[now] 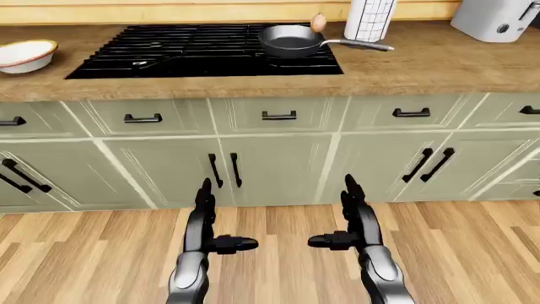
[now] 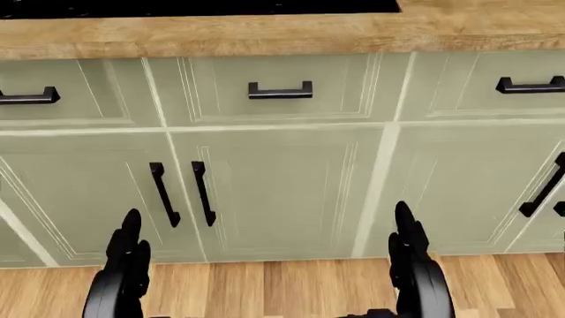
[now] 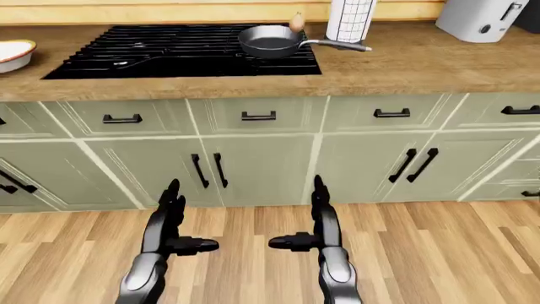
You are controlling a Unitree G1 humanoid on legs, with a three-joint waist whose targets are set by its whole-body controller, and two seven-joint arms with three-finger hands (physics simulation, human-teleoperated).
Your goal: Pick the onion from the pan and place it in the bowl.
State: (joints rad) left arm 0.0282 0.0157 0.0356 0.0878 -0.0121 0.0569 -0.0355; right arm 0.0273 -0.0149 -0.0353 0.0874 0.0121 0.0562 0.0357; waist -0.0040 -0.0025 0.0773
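A: Wood counter (image 1: 422, 63) runs across the top of the left-eye view, with pale green cabinets (image 1: 278, 164) beneath it and plank floor (image 1: 278, 253) at the bottom.

B: And on the counter?

A: Black stove (image 1: 169, 50) set into it. On the stove's right end sits a dark pan (image 1: 291, 41), its handle pointing right. Something small and tan, the onion (image 1: 318, 23), shows at the pan's upper right rim. Whether it lies inside the pan or just behind it, I cannot tell.

B: The bowl?

A: White bowl (image 1: 25, 55) at the far left of the counter, well apart from the pan, with the stove between them.

B: What else up there?

A: A white gridded cylinder (image 1: 370, 19) just right of the onion, and a white appliance (image 1: 494, 19) in the top right corner.

B: The hands?

A: Both low, over the floor, well below the counter. Left hand (image 1: 207, 218) and right hand (image 1: 354, 215) stand upright side by side, fingers pointing up, thumbs jutting toward each other. Both are spread and hold nothing.

B: The head view?

A: It looks lower: cabinet doors, drawer handles, and only the upper parts of both hands.
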